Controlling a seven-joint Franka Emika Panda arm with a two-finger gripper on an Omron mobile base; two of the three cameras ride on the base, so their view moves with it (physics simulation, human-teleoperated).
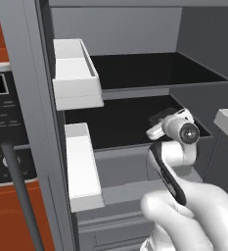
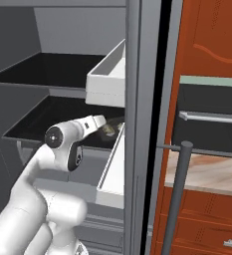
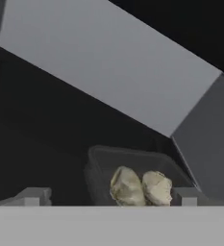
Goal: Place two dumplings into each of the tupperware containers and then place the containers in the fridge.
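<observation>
Though wrinkled, dumplings (image 3: 141, 186) in rounded container (image 3: 104, 161)

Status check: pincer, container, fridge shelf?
Pincer open, holding nothing. Tupperware container with two dumplings sits on the dark fridge shelf, just ahead of the fingertips. Nothing in the way.

Two dumplings (image 3: 141, 186) side by side in container (image 3: 101, 166) — on fridge shelf (image 1: 120, 122).
</observation>
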